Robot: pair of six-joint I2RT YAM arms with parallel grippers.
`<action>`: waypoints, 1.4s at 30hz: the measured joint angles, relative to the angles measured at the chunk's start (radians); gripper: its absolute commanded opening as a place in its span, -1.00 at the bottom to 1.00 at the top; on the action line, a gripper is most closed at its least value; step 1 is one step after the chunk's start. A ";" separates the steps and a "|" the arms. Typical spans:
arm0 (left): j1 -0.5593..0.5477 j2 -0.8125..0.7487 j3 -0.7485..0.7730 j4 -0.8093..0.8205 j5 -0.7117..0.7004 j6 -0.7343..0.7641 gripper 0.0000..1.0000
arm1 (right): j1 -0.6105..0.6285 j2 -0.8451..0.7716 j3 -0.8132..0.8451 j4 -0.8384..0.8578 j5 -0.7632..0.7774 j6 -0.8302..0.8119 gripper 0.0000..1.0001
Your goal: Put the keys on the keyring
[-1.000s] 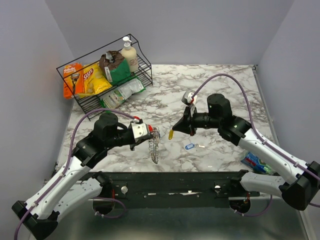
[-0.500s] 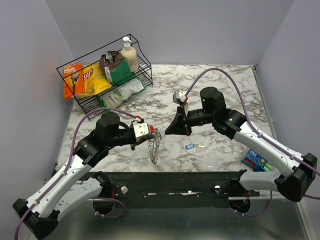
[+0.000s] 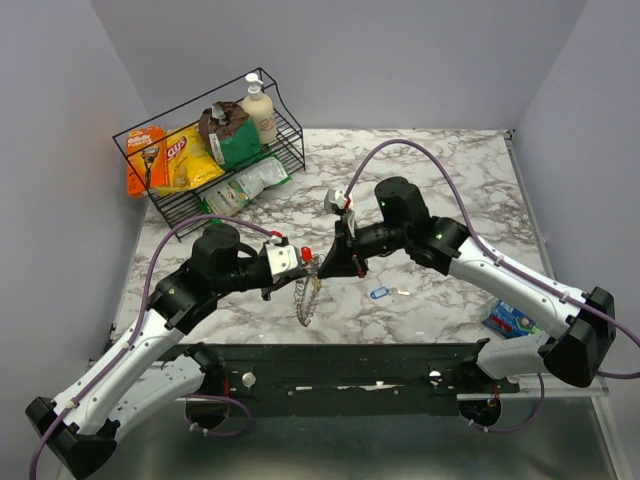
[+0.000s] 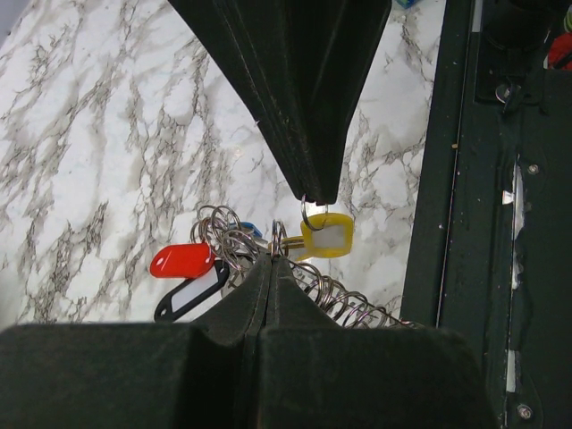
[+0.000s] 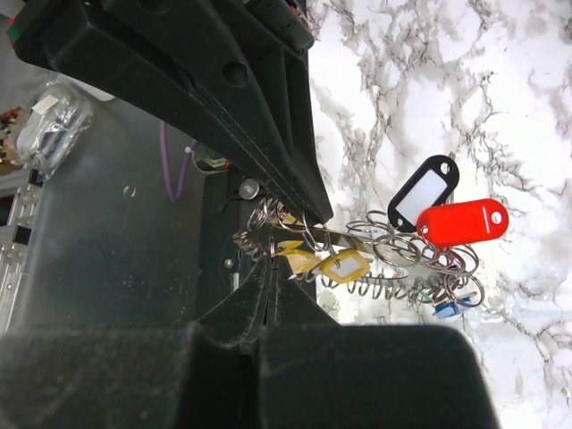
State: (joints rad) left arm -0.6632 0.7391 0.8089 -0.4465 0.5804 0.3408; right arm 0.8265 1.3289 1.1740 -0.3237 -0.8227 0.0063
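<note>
Threading step | keyring (image 4: 222,231) held aloft, pinched in left gripper (image 4: 271,273) | yellow-tagged key (image 4: 328,235) clamped by right gripper (image 5: 273,277), close beside left gripper's tip | next: key's loop to be worked onto wire.

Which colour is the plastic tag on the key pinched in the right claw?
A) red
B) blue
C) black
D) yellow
D: the small key with the yellow plastic tag hangs from the shut tip of the right claw, while the red plastic tag and the black plastic tag hang at the thin silver wire keyring held in the left claw.
</note>
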 measured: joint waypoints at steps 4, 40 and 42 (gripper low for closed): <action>0.000 0.000 0.000 0.000 0.000 0.000 -1.00 | 0.001 0.003 0.002 -0.001 0.022 0.011 -0.99; 0.000 -0.014 0.000 0.017 0.001 0.000 -1.00 | 0.006 0.023 0.003 0.000 0.126 0.080 -0.99; 0.000 -0.013 0.000 0.018 0.001 0.000 -1.00 | 0.006 0.023 0.003 0.000 0.130 0.080 -0.99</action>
State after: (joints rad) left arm -0.6632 0.7258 0.8089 -0.4282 0.5816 0.3405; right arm 0.8326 1.3521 1.1770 -0.3241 -0.6930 0.0864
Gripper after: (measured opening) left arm 0.008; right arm 0.008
